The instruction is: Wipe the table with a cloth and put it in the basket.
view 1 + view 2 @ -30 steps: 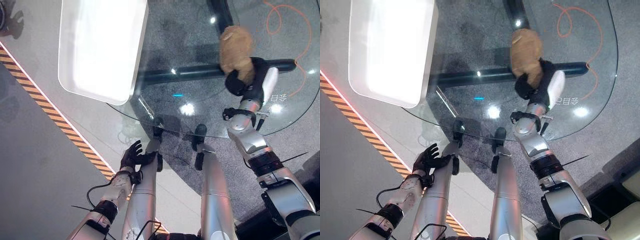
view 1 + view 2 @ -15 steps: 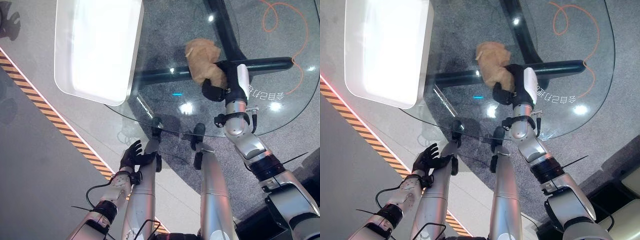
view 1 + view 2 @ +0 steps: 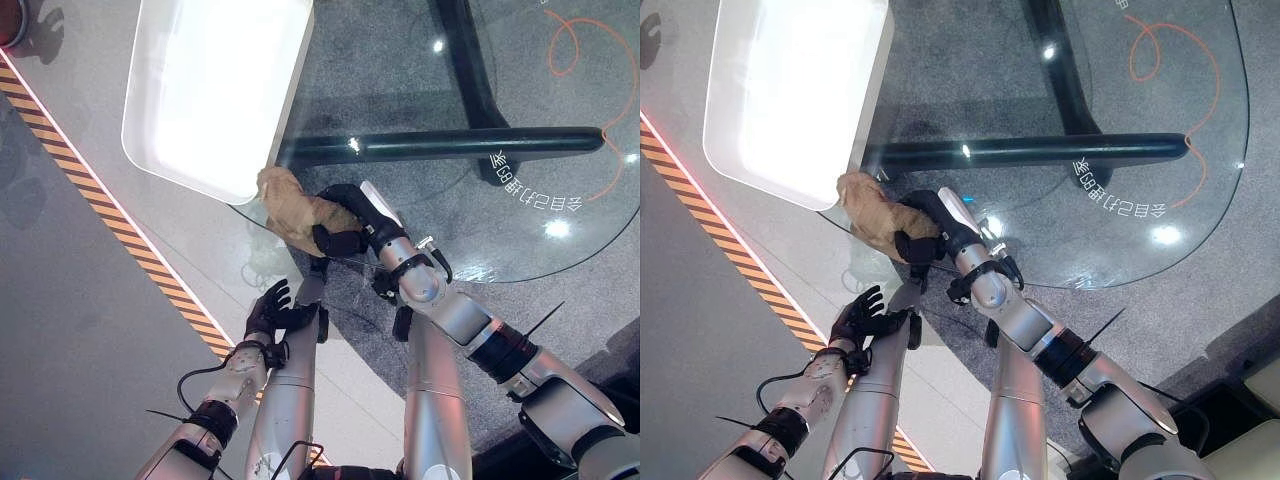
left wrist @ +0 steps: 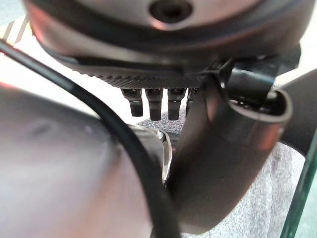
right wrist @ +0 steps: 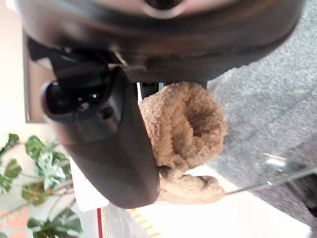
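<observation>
tan fuzzy cloth (image 3: 290,208), white basket (image 3: 215,90), orange-black striped floor tape (image 3: 130,240)

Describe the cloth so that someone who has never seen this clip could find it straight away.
Start at the round glass table and go to its near edge, just below the corner of the white tray. There the right hand is closed on the cloth, a crumpled tan fleecy bundle. It is the sole soft brown thing among glass, white plastic and dark metal.
</observation>
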Controlling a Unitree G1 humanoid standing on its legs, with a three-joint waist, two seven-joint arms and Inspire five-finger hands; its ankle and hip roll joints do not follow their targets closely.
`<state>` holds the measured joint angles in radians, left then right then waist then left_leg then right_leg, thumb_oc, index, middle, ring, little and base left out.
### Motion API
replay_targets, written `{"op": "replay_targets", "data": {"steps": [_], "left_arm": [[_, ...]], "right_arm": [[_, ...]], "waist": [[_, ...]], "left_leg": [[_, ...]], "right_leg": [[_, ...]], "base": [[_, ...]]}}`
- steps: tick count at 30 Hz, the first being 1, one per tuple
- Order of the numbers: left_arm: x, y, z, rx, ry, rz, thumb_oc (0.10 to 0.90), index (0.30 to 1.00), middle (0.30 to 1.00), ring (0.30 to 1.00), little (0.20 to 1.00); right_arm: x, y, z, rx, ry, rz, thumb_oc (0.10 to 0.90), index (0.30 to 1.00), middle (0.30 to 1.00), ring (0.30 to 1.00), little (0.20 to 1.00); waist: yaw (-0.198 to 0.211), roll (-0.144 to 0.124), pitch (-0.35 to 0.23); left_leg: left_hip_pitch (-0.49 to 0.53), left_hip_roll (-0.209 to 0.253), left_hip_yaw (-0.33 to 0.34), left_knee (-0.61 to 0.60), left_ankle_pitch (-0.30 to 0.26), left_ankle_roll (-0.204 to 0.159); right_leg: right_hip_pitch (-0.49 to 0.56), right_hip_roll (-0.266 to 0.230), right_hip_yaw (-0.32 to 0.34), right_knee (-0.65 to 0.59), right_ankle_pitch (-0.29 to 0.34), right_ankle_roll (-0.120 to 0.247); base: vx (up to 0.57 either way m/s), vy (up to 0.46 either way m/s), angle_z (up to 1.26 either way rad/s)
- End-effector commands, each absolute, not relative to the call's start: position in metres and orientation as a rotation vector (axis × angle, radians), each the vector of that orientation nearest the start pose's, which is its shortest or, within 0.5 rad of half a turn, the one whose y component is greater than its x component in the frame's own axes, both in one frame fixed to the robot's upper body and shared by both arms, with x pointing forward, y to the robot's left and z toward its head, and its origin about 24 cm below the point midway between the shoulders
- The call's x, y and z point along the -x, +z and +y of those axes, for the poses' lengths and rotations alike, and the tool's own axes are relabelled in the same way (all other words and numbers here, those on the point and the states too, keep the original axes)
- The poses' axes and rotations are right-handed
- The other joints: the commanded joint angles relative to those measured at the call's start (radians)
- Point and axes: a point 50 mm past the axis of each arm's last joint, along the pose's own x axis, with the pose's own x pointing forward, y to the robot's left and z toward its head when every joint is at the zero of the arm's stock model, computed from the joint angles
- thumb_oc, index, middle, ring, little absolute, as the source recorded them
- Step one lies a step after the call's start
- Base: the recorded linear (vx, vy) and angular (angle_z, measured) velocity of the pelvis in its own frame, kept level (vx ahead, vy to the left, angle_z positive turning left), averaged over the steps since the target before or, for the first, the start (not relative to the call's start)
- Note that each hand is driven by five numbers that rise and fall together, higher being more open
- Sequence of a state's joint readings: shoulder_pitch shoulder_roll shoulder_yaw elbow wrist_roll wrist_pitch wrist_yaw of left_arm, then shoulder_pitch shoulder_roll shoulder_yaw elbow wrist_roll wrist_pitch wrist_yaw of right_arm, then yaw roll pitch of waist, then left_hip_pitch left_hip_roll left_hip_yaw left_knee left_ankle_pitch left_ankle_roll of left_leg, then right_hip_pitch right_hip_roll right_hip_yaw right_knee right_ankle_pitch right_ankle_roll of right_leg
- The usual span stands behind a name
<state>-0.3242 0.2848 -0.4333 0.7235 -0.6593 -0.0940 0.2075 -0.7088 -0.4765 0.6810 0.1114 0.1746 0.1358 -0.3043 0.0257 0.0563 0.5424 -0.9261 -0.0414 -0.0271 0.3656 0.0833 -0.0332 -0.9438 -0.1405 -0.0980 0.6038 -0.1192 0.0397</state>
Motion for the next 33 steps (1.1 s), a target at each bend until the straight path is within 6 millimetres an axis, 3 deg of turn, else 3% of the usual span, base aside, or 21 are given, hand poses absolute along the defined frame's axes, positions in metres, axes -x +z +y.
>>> {"op": "replay_targets", "data": {"steps": [1, 9, 22, 23, 33], "left_arm": [[-0.243, -0.07, 0.153, 0.16, 0.044, 0.555, 0.8, 0.9, 0.9, 0.9, 0.9], [-0.235, -0.071, 0.155, 0.285, 0.031, 0.545, 0.8, 0.9, 0.9, 0.9, 0.9], [-0.222, -0.06, 0.153, 0.546, -0.102, 0.48, 0.8, 0.9, 0.9, 0.9, 0.9], [-0.225, -0.056, 0.154, 0.577, -0.111, 0.457, 0.8, 0.9, 0.9, 0.9, 0.9], [-0.214, -0.032, 0.163, 0.902, -0.227, 0.262, 0.8, 0.9, 0.9, 0.9, 0.9]], "right_arm": [[-0.296, 0.217, -0.061, 0.26, 0.328, -0.683, 0.1, 0.3, 0.3, 0.3, 0.2], [-0.29, 0.227, -0.08, 0.133, 0.247, -0.715, 0.1, 0.3, 0.3, 0.3, 0.2], [-0.279, 0.212, -0.102, 0.101, 0.225, -0.701, 0.1, 0.3, 0.3, 0.3, 0.2], [-0.277, 0.216, -0.105, 0.094, 0.225, -0.725, 0.1, 0.3, 0.3, 0.3, 0.2], [-0.261, 0.212, -0.129, 0.089, 0.177, -0.764, 0.1, 0.3, 0.3, 0.3, 0.2]], "waist": [[-0.002, 0.022, -0.022], [-0.014, 0.023, -0.022], [-0.028, 0.009, -0.022], [-0.032, 0.002, -0.022], [-0.036, -0.01, -0.022]], "left_leg": [[0.03, -0.029, 0.133, 0.138, -0.179, 0.072], [0.075, -0.031, 0.132, 0.124, -0.182, 0.076], [0.179, -0.03, 0.139, 0.094, -0.188, 0.08], [0.161, -0.032, 0.147, 0.077, -0.151, 0.085], [0.241, -0.027, 0.15, 0.053, -0.158, 0.089]], "right_leg": [[0.002, 0.072, -0.018, -0.16, 0.129, 0.007], [0.04, 0.078, -0.011, -0.166, 0.129, 0.008], [0.151, 0.087, -0.013, -0.176, 0.108, 0.0], [0.138, 0.085, -0.016, -0.195, 0.14, -0.008], [0.222, 0.095, -0.009, -0.215, 0.128, -0.008]], "base": [[0.0, 0.0, 0.0], [0.0, 0.0, 0.0], [-0.03, -0.007, -0.02], [-0.09, -0.046, -0.03], [-0.02, -0.015, -0.02]]}}
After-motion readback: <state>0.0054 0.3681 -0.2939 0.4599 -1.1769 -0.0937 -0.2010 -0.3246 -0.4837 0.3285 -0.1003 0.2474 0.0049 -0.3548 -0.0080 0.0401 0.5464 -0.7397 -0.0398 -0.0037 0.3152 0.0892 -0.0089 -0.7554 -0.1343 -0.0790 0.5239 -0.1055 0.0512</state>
